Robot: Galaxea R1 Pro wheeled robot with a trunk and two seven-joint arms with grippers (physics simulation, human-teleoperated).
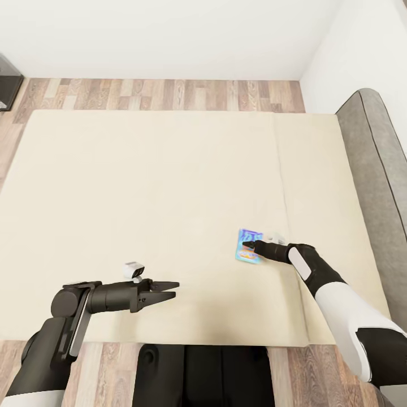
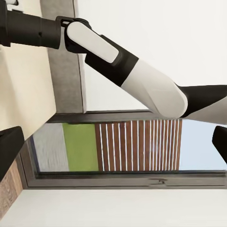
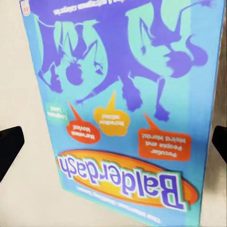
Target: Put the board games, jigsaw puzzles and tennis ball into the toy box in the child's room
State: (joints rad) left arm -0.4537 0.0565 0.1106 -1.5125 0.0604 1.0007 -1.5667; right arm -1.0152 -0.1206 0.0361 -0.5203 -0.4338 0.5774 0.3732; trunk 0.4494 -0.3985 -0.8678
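A small blue board game (image 1: pixel 249 247) lies flat on the cream bed (image 1: pixel 141 186), near its front right, just left of the mattress seam. My right gripper (image 1: pixel 249 245) reaches over it from the right. In the right wrist view the box (image 3: pixel 123 94) reads "Balderdash", and my right gripper (image 3: pixel 113 146) is open, with one dark fingertip (image 3: pixel 9 151) beyond each long edge of the box. My left gripper (image 1: pixel 169 287) hovers open over the bed's front left, holding nothing. The left wrist view looks across at my right arm (image 2: pixel 142 80).
A grey padded headboard (image 1: pixel 373 169) runs along the bed's right side against the white wall. Wood-plank floor (image 1: pixel 169 93) lies beyond the bed's far edge, with a dark object (image 1: pixel 8 85) at the far left. My base (image 1: pixel 198 373) stands at the bed's front edge. A window (image 2: pixel 123 146) shows behind my right arm.
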